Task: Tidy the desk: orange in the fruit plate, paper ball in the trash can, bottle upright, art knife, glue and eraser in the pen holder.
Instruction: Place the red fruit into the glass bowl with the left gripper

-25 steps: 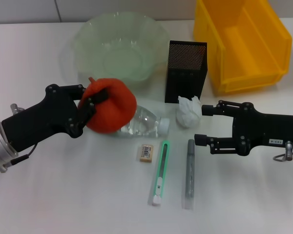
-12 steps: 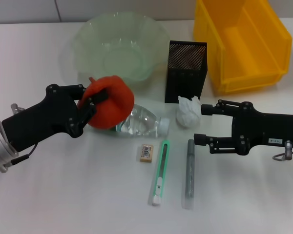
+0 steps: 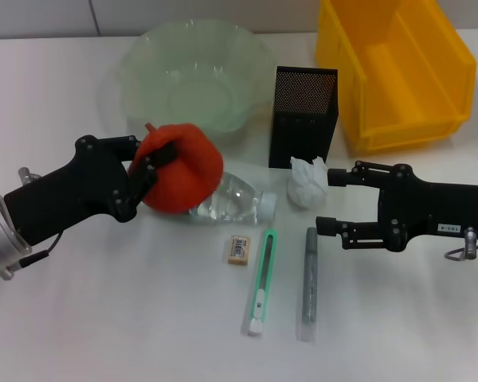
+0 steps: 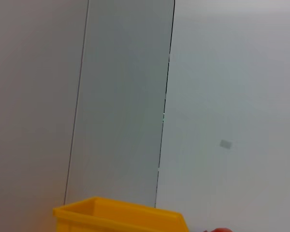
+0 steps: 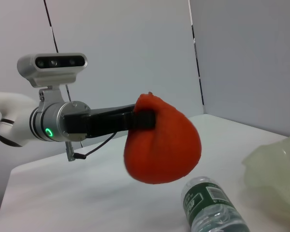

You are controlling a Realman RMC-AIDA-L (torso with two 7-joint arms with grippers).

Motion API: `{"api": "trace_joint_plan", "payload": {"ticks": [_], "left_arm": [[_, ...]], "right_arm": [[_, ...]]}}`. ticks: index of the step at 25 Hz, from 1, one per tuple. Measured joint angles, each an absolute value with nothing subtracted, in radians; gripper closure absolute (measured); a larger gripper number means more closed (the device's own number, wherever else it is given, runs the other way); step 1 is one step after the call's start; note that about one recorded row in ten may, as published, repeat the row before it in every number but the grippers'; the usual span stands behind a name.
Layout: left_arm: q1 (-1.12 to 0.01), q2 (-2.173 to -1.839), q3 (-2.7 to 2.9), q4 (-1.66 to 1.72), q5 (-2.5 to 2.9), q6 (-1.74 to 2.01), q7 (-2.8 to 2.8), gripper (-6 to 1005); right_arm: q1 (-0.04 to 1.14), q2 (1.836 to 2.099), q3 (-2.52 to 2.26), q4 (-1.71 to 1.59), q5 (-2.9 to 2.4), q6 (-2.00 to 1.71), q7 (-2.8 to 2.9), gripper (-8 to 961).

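Two black hands work over a smooth white worktop [image 3: 103, 318]. At 9 o'clock, the left hand [image 3: 149, 173] is clamped on the orange [image 3: 183, 171], a matte red-orange globe with a knobbed top, held clear of the surface above the base end of the bottle [image 3: 231, 203]; the right wrist view confirms the gap beneath the fruit. The bottle, clear ribbed plastic with a white cap, lies on its side at centre. At 12 o'clock sits the fruit plate [image 3: 143, 56], a translucent pale-green bowl with a ruffled rim. Just beside it toward 1 o'clock stands the pen holder [image 3: 303, 115], a square box of fine black mesh, and at 2 o'clock the trash can [image 3: 454, 72], a glossy yellow rectangular bin with sloping walls. The paper ball [image 3: 307, 183], a crumpled white wad, rests at the foot of the pen holder. The right hand [image 3: 334, 201], at 3 o'clock, is spread wide, its fingertips near the paper ball without touching it. Toward 6 o'clock lie the eraser [image 3: 238, 247], a small beige block, the slim green-edged art knife [image 3: 261, 282] and the grey cylindrical glue [image 3: 309, 282], side by side.
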State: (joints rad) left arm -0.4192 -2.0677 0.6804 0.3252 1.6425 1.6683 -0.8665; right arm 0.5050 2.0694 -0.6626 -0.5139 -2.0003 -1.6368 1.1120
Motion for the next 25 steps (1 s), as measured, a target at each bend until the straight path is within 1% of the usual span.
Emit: {"api": "trace_joint_plan", "payload": {"ticks": [7,12,13,14,15,16,17,20,21,22,24,25], "left_arm": [[-0.434,-2.068,0.678,0.304,1.64,1.65,-0.866,939],[-0.486,-2.071,0.645,0.253,1.613,1.614,-0.856,939],[-0.503,-2.072,0.641,0.239,1.603,1.597,-0.851,939],[-0.546,-2.075,0.637,0.206,1.569,1.547,-0.835,939],[-0.546,-2.075,0.637,0.206,1.569,1.547,-0.835,939],[-0.605,-2.078,0.633,0.159,1.521,1.472,-0.799,939],[-0.605,-2.078,0.633,0.159,1.521,1.472,-0.799,939],[-0.701,-2.08,0.632,0.087,1.442,1.336,-0.739,940],[-0.759,-2.081,0.631,0.053,1.393,1.245,-0.725,940],[-0.759,-2.081,0.631,0.053,1.393,1.245,-0.725,941],[-0.821,-2.081,0.63,0.026,1.333,1.133,-0.715,938],[-0.821,-2.081,0.63,0.026,1.333,1.133,-0.715,936]], "right_arm": [[0.505,2.069,-0.663,-0.514,-2.0,-1.637,1.112,162],[0.5,2.071,-0.65,-0.514,-2.0,-1.636,1.112,163],[0.499,2.072,-0.647,-0.514,-2.0,-1.635,1.112,163],[0.497,2.072,-0.643,-0.514,-2.0,-1.635,1.112,163],[0.497,2.072,-0.643,-0.514,-2.0,-1.635,1.112,163],[0.496,2.072,-0.642,-0.514,-2.0,-1.635,1.112,163],[0.494,2.072,-0.641,-0.514,-2.0,-1.635,1.112,163],[0.49,2.074,-0.641,-0.514,-2.0,-1.635,1.112,164],[0.488,2.075,-0.641,-0.514,-1.999,-1.635,1.111,164],[0.488,2.075,-0.641,-0.514,-1.999,-1.635,1.111,164],[0.488,2.075,-0.641,-0.513,-1.999,-1.635,1.102,164],[0.488,2.075,-0.641,-0.513,-1.999,-1.635,1.102,165]]}}
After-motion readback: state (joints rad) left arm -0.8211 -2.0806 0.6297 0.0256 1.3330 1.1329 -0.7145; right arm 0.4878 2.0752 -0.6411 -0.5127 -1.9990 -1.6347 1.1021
